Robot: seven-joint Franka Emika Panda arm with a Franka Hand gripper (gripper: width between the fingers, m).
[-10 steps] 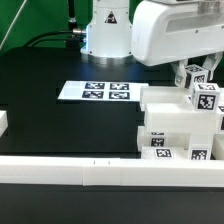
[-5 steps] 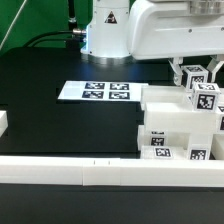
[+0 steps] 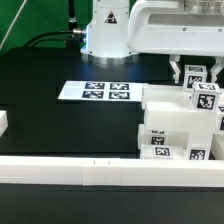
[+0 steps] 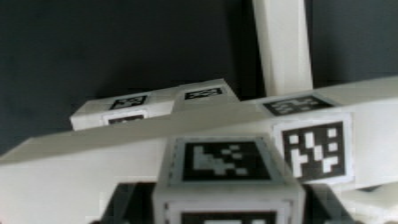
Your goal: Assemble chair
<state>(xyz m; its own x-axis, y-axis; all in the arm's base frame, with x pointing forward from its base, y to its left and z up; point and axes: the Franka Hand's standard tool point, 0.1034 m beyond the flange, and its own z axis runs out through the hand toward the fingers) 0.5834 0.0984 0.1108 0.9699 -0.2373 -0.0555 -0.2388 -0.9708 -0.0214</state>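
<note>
Glossy white tagged chair (image 3: 180, 125) parts, hand (image 3: 194, 76) closed around one small cube (image 4: 222, 170).

The chair (image 3: 180, 125) parts look like glossy white plastic, the table (image 3: 50, 120) matt black.

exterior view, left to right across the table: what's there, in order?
Small white block at the left edge → marker board → stacked white chair parts, with the gripper above them at a tagged cube. The low white border rail spans the whole front, so it has no place in the order.
</note>
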